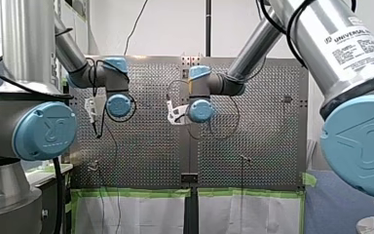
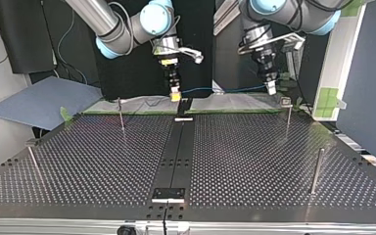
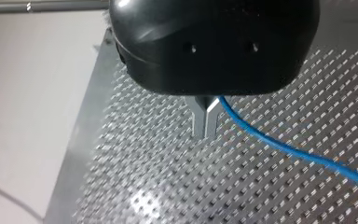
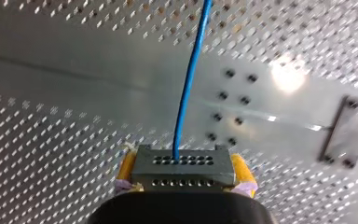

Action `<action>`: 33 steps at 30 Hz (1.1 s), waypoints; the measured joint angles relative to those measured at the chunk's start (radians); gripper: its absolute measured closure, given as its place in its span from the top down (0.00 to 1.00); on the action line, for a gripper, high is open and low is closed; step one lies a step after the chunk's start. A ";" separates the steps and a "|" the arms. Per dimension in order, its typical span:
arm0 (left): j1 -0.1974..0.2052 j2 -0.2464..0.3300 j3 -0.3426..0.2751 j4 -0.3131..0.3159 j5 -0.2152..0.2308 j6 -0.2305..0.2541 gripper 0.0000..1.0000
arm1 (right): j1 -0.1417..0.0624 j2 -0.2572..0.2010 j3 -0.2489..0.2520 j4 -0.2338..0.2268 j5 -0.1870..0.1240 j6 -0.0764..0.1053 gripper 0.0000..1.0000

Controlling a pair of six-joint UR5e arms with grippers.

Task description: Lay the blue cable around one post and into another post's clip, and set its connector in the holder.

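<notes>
Top view, L to R. A thin post (image 2: 33, 161) stands at the tabletop's (image 2: 254, 161) left edge. A 2nd post (image 2: 121, 115) stands near the far edge, well apart from the first.

Next come my right fingers (image 2: 175, 94), w/ yellow pads, hanging above the far edge over the dark centre strip (image 2: 178, 147). In the R wrist view the pads are clamped on both sides of a grey connector block (image 4: 182, 167). The blue cable (image 4: 189, 84) leaves its face and runs straight ahead over the perforated plate. A bolted plate (image 4: 349, 135) sits off to one side, apart from the cable.

From there the cable spans nearly level, in the air along the far edge, to my left fingers (image 2: 272, 89). In the L wrist view those metal fingers are pinched tight on the cable, which trails off sideways above the holes. The tabletop's side edge runs close beside them, w/ bare plate ahead.

A clip-topped post (image 2: 287, 117) stands just beside and below my left fingers. The cable is not in the clip yet and is around no post. The last post (image 2: 317, 169) is nearer the right edge. Betw. the posts there is a wide bare perforated stretch. A small black plate (image 2: 168, 194) sits at the strip's near end.
</notes>
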 joint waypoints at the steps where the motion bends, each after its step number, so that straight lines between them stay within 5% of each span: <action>1: 0.007 0.007 0.003 -0.005 0.000 -0.004 0.00 | 0.004 -0.004 -0.007 0.007 -0.001 0.003 0.00; 6: 0.042 0.039 0.045 -0.053 -0.002 -0.029 0.00 | 0.013 -0.048 -0.058 0.056 -0.011 0.031 0.00; 12: 0.061 0.047 0.067 -0.100 -0.001 -0.055 0.00 | 0.010 -0.105 -0.097 0.089 -0.018 0.035 0.00; 20: 0.083 0.064 0.069 -0.124 -0.002 -0.075 0.00 | 0.002 -0.120 -0.102 0.103 -0.019 0.052 0.00; 33: 0.126 0.091 0.130 -0.168 0.008 -0.109 0.00 | 0.013 -0.119 -0.140 0.102 -0.077 0.010 0.00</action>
